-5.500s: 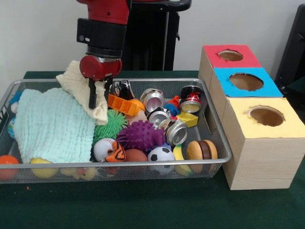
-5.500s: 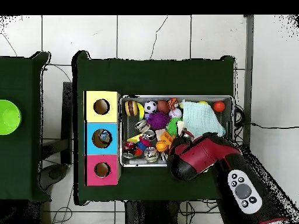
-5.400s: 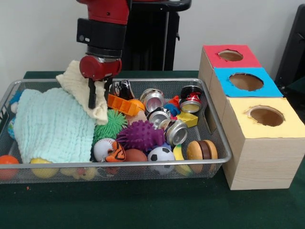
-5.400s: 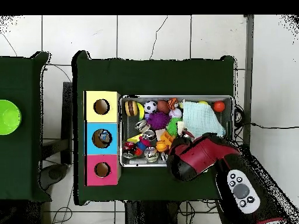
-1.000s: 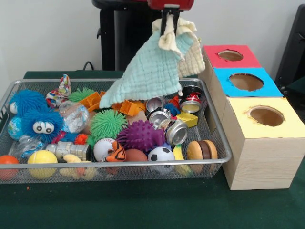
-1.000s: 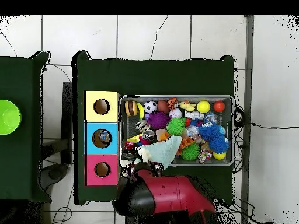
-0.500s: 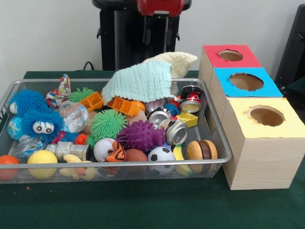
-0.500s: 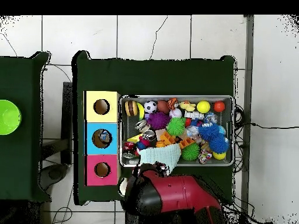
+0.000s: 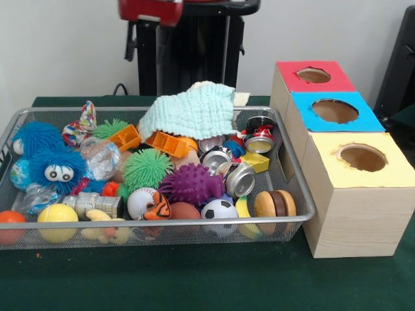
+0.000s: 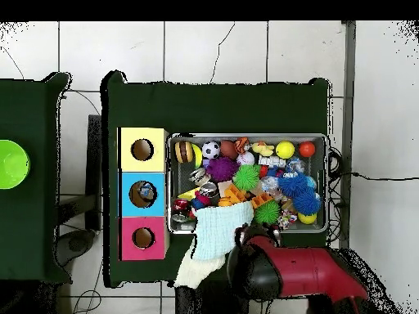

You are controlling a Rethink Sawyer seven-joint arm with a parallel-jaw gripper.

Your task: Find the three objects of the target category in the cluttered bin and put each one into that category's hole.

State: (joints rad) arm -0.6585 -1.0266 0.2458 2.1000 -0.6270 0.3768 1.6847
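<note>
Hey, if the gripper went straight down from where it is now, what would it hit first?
Probably the bin's robot-side rim beside the draped cloth, below the gripper; depth is unclear.

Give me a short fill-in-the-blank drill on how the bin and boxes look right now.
1. The pale mint-green cloth hangs over the wire mesh bin's ____ rim, seen from the front.
2. The box top nearest the front camera is ____.
3. The spiky purple rubber ball lies beside a spiky ____ ball.
4. The blue box's hole is the only one that shows ____ inside.

Missing words: far; yellow; green; something
</note>
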